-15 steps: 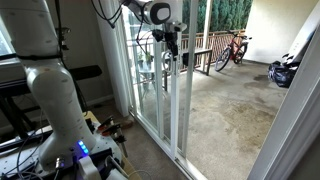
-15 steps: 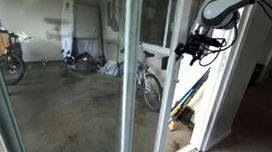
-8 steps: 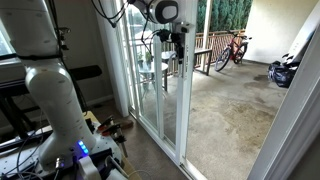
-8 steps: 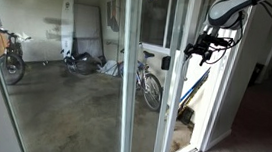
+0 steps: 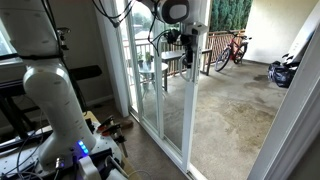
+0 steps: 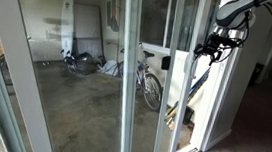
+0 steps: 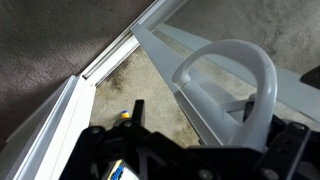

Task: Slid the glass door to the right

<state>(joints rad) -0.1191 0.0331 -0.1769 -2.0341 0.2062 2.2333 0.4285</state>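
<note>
The gripper [image 5: 187, 42] is held against the white loop handle [image 7: 228, 47] at the glass door's [image 5: 165, 95] right frame edge; it is open, not clenched.

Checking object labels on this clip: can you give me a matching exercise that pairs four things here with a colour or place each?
Things:
1. glass door
2. door handle
3. gripper
4. bicycle

Descriptions:
A. red, outside by the railing
B. white loop, close up in the wrist view
C. dark, up at the door's frame edge
D. clear pane in a slim white frame

Pairs: 1-D, 2-B, 3-C, 4-A
</note>
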